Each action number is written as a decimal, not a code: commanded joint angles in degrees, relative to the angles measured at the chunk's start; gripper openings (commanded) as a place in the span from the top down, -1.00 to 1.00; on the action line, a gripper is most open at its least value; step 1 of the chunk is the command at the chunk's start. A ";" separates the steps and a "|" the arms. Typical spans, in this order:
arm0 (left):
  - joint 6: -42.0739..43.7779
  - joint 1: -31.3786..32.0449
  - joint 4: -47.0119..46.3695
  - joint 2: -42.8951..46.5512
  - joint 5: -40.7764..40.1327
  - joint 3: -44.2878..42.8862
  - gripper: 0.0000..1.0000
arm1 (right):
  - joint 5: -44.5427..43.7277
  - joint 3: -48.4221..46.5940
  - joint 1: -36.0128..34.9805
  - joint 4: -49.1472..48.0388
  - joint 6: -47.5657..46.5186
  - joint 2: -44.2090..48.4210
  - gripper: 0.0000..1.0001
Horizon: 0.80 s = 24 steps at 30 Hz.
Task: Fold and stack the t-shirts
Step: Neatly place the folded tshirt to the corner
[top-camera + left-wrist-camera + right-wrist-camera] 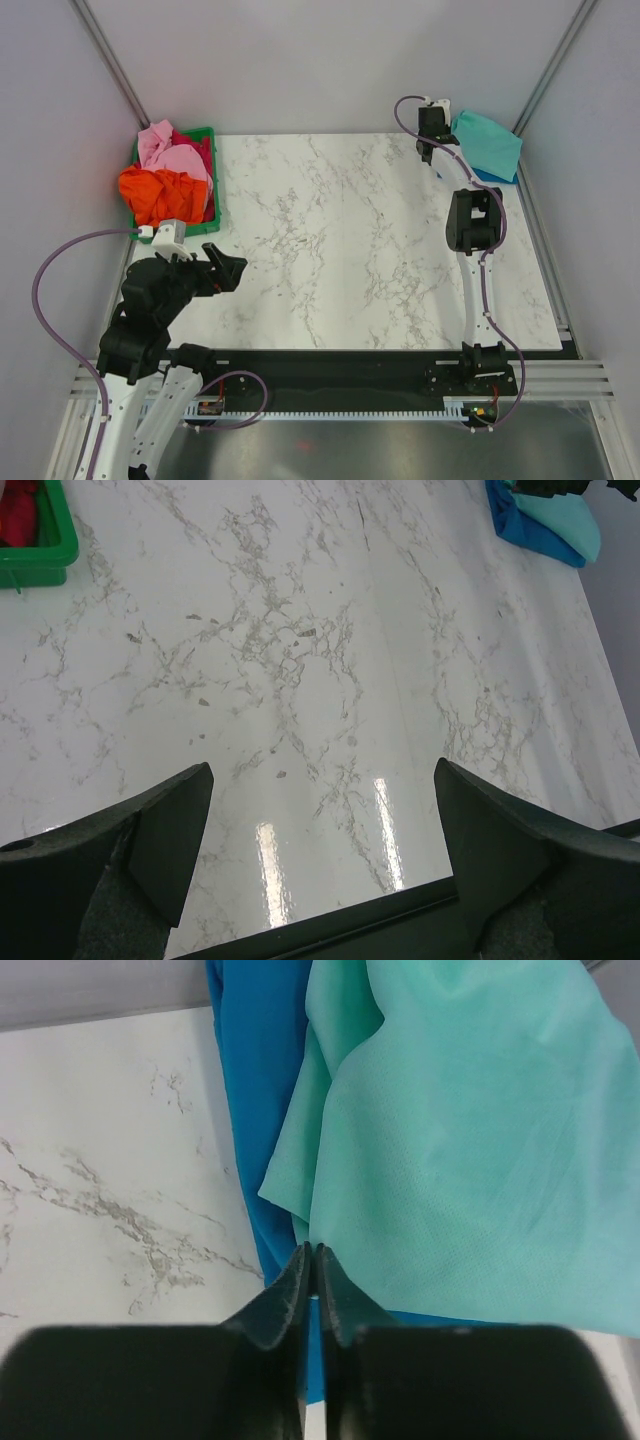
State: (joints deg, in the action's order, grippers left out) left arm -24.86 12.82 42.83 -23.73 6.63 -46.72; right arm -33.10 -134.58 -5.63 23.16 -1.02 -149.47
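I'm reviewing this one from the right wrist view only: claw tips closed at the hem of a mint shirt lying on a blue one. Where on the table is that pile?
Observer: In the far right corner of the marble table, with the mint t-shirt covering most of the blue t-shirt.
Operator: And the other arm?
Observer: The left claw is wide open over bare marble near the left edge, holding nothing.
Operator: Any shirts not yet folded?
Observer: Yes. An orange shirt, a pink shirt and a red shirt are heaped in a green crate at the far left corner.
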 commanded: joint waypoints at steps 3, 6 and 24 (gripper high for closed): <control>-0.63 -0.60 -2.14 0.43 1.37 0.22 -0.99 | -1.00 -0.86 -0.17 -1.27 0.84 2.34 1.00; -0.63 -0.69 -2.22 0.35 1.45 0.14 -0.99 | -0.56 0.37 -0.09 -1.18 0.84 2.43 1.00; -0.45 -1.22 -2.66 0.17 1.98 0.23 -0.99 | -0.21 13.81 -0.17 -3.56 -0.30 16.83 1.00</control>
State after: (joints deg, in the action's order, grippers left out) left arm -24.86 11.97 42.68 -23.73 7.18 -46.61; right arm -32.75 -122.23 -5.63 21.28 -0.91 -138.08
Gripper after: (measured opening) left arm 0.993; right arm 0.007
